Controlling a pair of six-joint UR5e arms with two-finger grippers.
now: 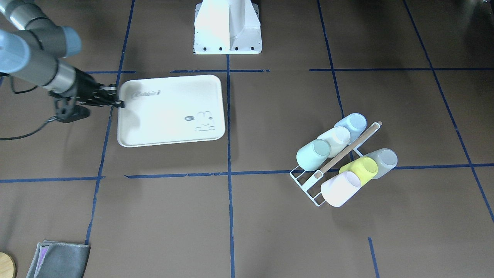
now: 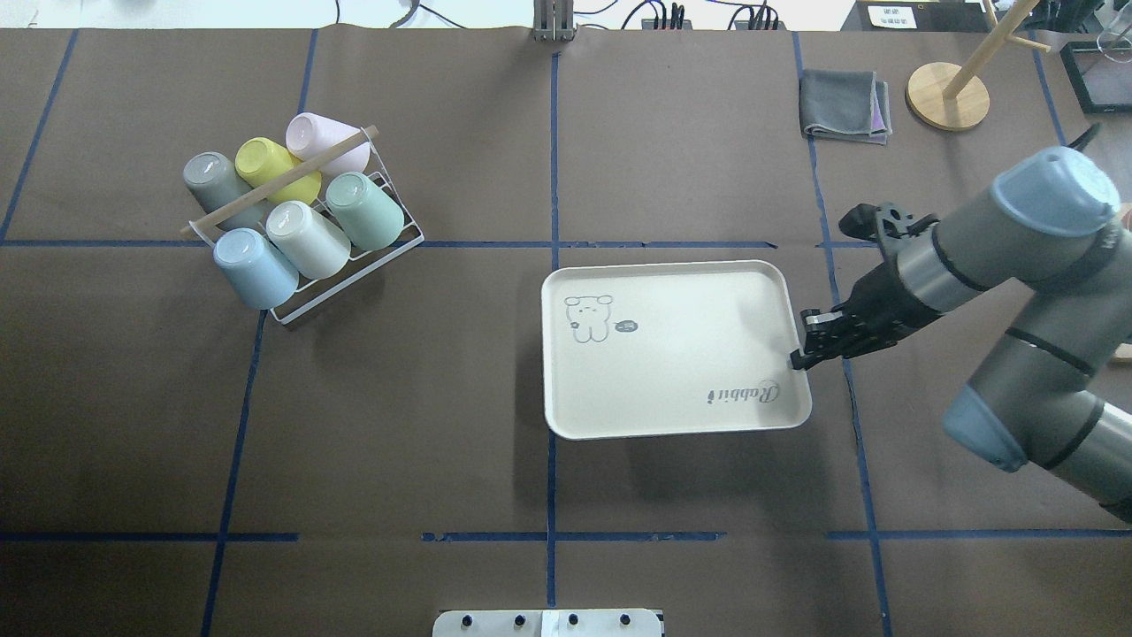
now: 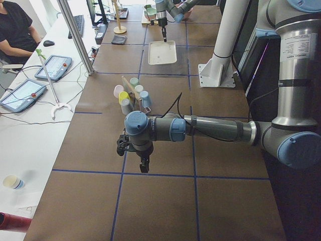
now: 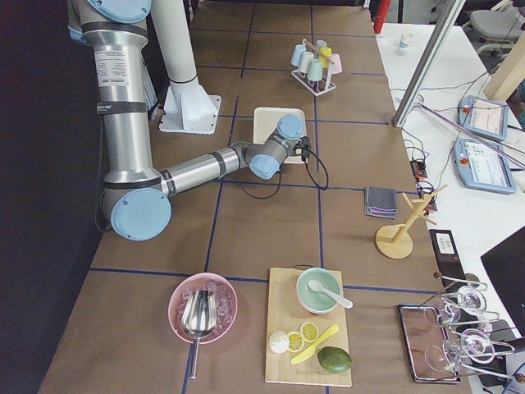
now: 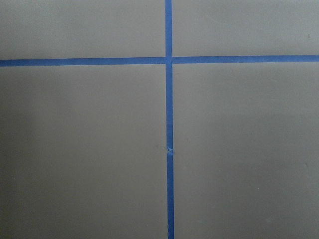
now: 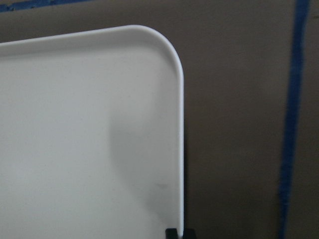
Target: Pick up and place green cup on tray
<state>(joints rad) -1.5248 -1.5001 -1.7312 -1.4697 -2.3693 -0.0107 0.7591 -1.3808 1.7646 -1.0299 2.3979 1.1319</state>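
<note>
green cup (image 2: 364, 211): tilted in the white wire rack (image 2: 294, 311), at the end of the row nearer the robot, touching the cream cup (image 2: 308, 239); well apart from the tray.
rack contents: six cups in two rows, one on each side of the wooden handle (image 2: 279, 181) (pale blue cup (image 2: 254, 265), cream, green on one side; grey cup (image 2: 212, 181), yellow-green cup (image 2: 276, 168), pink cup (image 2: 325, 141) on the other).
tray (image 2: 681, 354): held up above the table (image 2: 398, 425) by the right gripper, bunny drawing and "Rabbit" script showing.
right gripper (image 2: 799, 357): at the tray's edge beside the script, fingers drawn close and pinching the rim.
left gripper (image 3: 144, 167): points down over the table; seen only from the side, so I cannot tell whether it is spread or closed.
</note>
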